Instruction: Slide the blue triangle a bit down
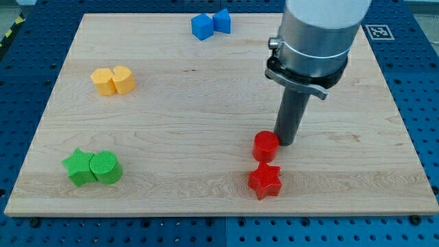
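The blue triangle [221, 20] touches the right side of the blue cube [201, 27] at the worktop's top edge. The yellow blocks [113, 81] sit together near the left edge. The green star [79, 167] and green cylinder [105, 167] sit side by side in the bottom-left corner. Near the bottom edge, the red cylinder [265, 146] lies just above the red star [265, 181], with the tip [286, 142] at the cylinder's right.

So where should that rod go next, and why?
Probably up and left across the board: my tip sits beside the red cylinder, far from the blue triangle at the view's top. It likely needs to get above the triangle to push down.
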You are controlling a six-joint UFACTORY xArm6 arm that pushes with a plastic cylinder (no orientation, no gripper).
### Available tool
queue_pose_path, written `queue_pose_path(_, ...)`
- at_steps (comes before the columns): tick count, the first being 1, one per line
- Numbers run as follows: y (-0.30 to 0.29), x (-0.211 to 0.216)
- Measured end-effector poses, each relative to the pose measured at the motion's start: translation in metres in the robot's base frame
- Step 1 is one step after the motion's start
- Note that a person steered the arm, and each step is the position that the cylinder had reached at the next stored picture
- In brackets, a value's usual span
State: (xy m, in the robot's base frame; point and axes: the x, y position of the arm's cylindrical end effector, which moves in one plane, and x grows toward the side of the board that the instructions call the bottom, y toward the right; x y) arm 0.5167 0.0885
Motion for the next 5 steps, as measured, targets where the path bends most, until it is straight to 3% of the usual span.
queue_pose_path(2,-0.019,0.008)
queue_pose_path(3,-0.019,-0.039)
queue_pose_path(5,-0.024,-0.201)
